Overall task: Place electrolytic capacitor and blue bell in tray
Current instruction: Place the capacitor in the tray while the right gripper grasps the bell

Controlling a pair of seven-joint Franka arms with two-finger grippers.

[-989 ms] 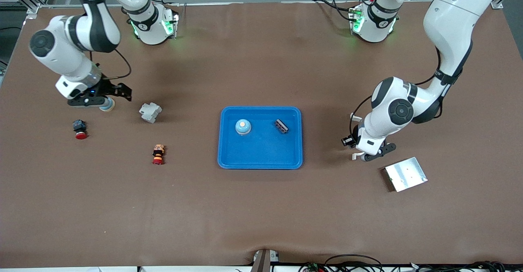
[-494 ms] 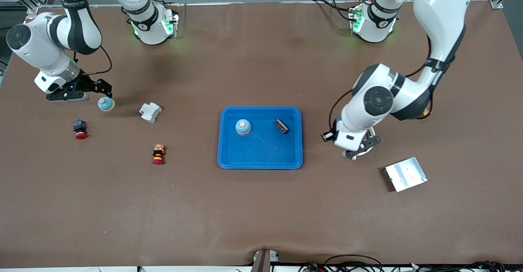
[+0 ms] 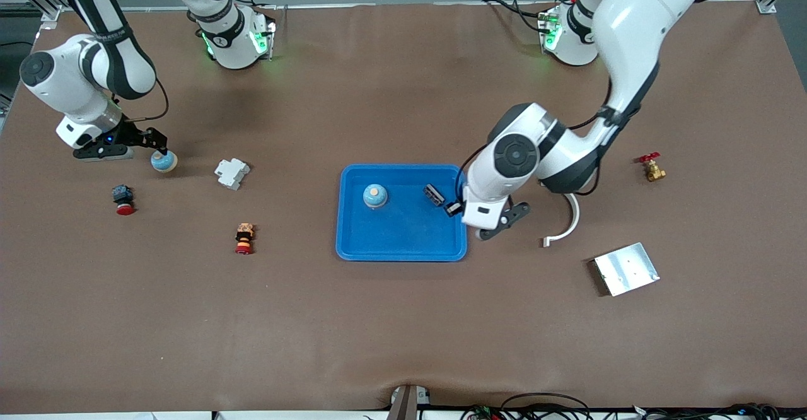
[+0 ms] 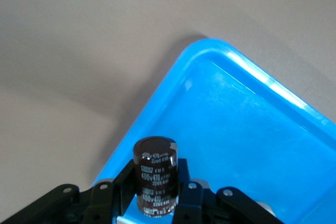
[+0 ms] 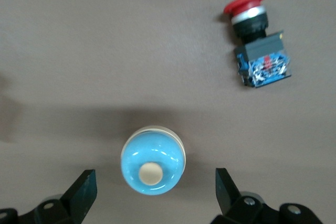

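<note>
- The right gripper (image 3: 135, 145) hangs over the table (image 3: 403, 319) at the right arm's end. Its fingers (image 5: 84, 192) are wide apart and hold nothing.
- A blue bell (image 3: 163, 161) sits on the table just under those fingers.
- A red push button (image 3: 122, 199) lies near it, closer to the front camera.
- The blue tray (image 3: 353, 243) is in the middle of the table. A second blue bell (image 3: 374, 196) and a small black part (image 3: 434, 194) are in it.
- The left gripper (image 4: 157, 195) is over the tray's edge toward the left arm's end. Its fingers squeeze a dark brown capacitor (image 4: 155, 176), which lies on its side.
- A silver plate (image 3: 626, 268) lies toward the left arm's end.
</note>
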